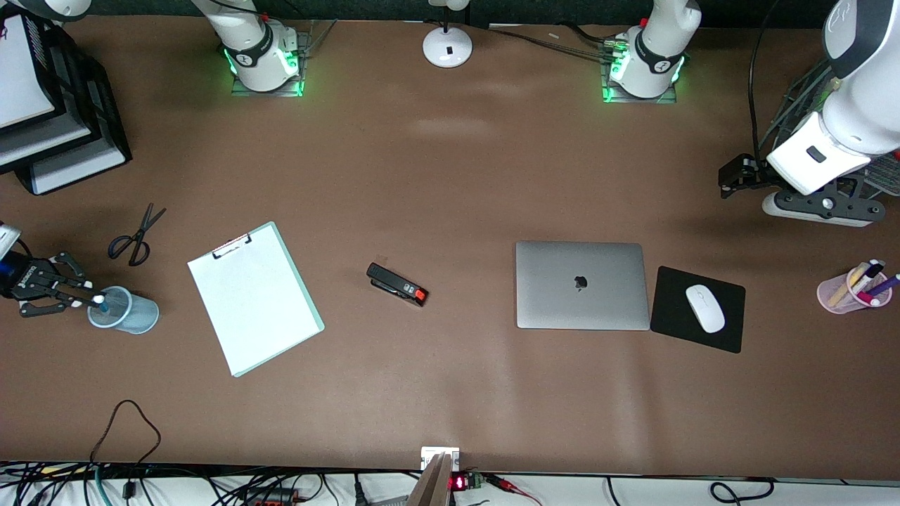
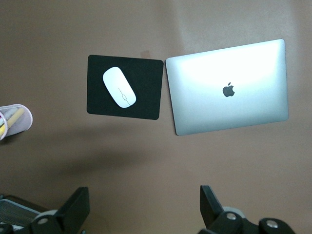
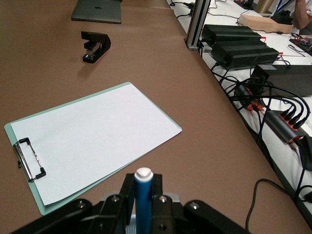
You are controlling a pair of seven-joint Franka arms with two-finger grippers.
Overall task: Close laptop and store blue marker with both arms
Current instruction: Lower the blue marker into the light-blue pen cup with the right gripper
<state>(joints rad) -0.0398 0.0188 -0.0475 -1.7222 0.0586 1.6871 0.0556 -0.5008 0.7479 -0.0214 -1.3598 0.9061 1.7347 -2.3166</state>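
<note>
Laptop point(image 1: 581, 284) is lying closed beside the black mouse pad point(image 1: 697, 308). Right gripper point(image 1: 83, 297) is clamping the blue marker point(image 3: 143, 197) upright over the pale blue cup point(image 1: 124, 310). Left gripper point(image 2: 141, 207) is hanging above the table point(image 1: 450, 176), jaws apart.

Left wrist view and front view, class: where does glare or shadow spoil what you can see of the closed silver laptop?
Left wrist view: strong glare whitens the thin silver-grey laptop lid around its dark logo, and a soft shadow crosses the brown table beside it. Front view: the lid is evenly lit, with only pale sheen streaks on the table nearby.
</note>
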